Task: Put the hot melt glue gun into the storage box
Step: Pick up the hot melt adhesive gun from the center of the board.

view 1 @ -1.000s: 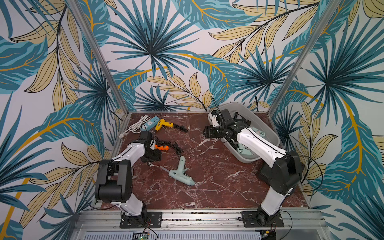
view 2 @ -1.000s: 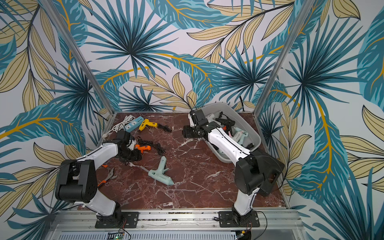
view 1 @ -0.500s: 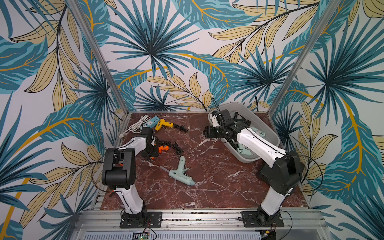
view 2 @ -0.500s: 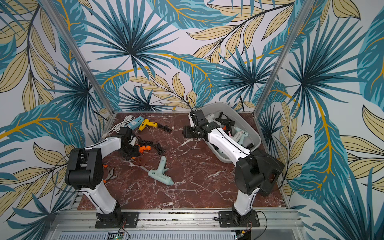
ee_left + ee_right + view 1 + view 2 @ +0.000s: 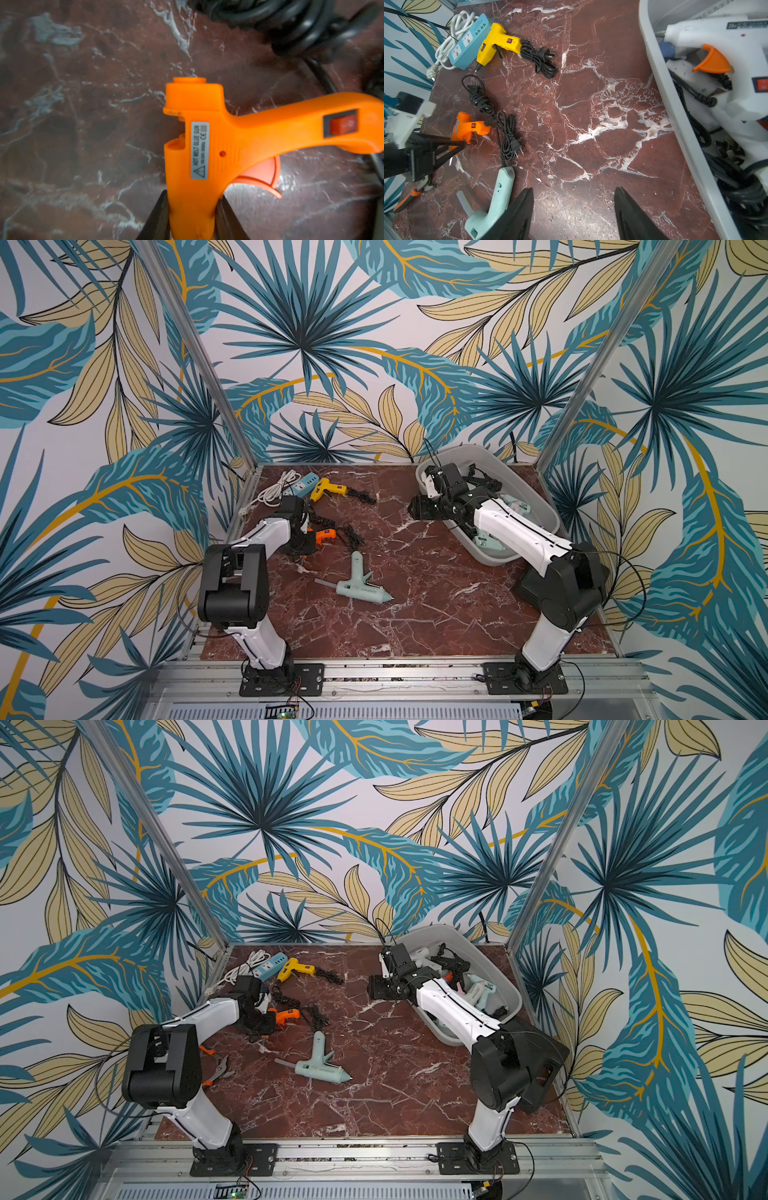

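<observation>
Red marble desk: left tool grips the orange glue gun by its barrel, bound for the storage box; right tool open.

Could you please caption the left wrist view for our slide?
Left hand gripping the orange hot melt glue gun by its nozzle end against the red marble tabletop.

The orange glue gun bears a white sticker reading "HOT MELT GLUE GUN", with a CE mark and warning triangle. The white glue gun has a blue label beginning "20w".
</observation>
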Motion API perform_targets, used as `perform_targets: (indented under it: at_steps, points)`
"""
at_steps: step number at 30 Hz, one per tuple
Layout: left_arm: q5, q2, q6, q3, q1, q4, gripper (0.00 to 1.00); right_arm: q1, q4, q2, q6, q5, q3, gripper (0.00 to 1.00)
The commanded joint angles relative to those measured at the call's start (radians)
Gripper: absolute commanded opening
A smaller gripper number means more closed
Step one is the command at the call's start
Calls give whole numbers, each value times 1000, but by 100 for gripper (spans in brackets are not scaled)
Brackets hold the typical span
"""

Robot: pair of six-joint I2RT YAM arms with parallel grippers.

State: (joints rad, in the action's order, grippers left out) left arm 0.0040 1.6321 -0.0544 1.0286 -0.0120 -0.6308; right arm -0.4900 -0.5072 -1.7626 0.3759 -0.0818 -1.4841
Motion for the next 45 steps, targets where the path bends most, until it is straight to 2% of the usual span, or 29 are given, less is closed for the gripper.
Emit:
perform_targets:
  at_steps: [1,4,8,11,14,19,24,30,37,40,45]
  points:
    - [-55,-168,-31,-2,33,-15,0,0,33,43,21,-24,31,66]
    - [-114,-268,-41,11,67,-57,0,0,49,49,19,-53,37,66]
    - [-105,-365,-47,33,129,-65,0,1,98,60,3,-120,52,66]
    - [-70,-405,-51,51,176,-34,0,1,98,76,-2,-128,52,66]
    - [-41,-410,-49,75,235,-6,0,2,108,110,-4,-168,59,66]
    - [-8,-380,-21,70,339,128,0,2,155,165,-8,-369,54,66]
    - [7,-307,104,52,448,328,0,2,70,169,-82,-489,-27,65]
    - [66,-200,212,68,528,537,0,1,-64,112,-149,-461,-93,62]
    - [84,-108,266,155,573,531,0,1,-103,83,-166,-380,-93,61]
    - [89,-101,278,150,580,542,0,4,-124,87,-179,-319,-92,61]
    - [85,-109,306,125,580,543,0,19,-138,103,-183,-291,-81,61]
